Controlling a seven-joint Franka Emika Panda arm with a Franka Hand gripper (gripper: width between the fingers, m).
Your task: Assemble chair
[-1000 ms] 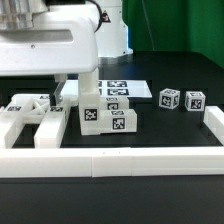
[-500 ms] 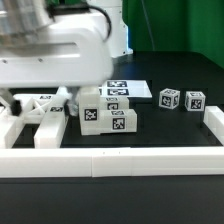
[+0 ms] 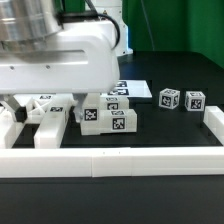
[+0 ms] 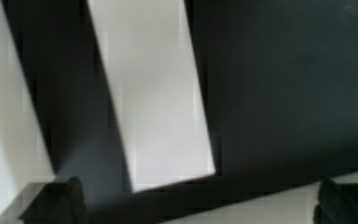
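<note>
Poises the end effector [image 4: 197, 205] released, jaws wide and empty, above a white bar [image 4: 149, 100] lying flat on the dark bench [image 4: 282, 90], nearer one finger than the other; probably lining up to straddle it. Shows the fingers below the arm [image 3: 50, 55] in the exterior view. Shows the chair [image 3: 120, 123] unbuilt: frames [image 3: 48, 128] at that view's left, tagged blocks [image 3: 93, 115] centre, two cubes [image 3: 168, 98] apart at its right, penned by the wall [image 3: 110, 162], likely against sliding off.
</note>
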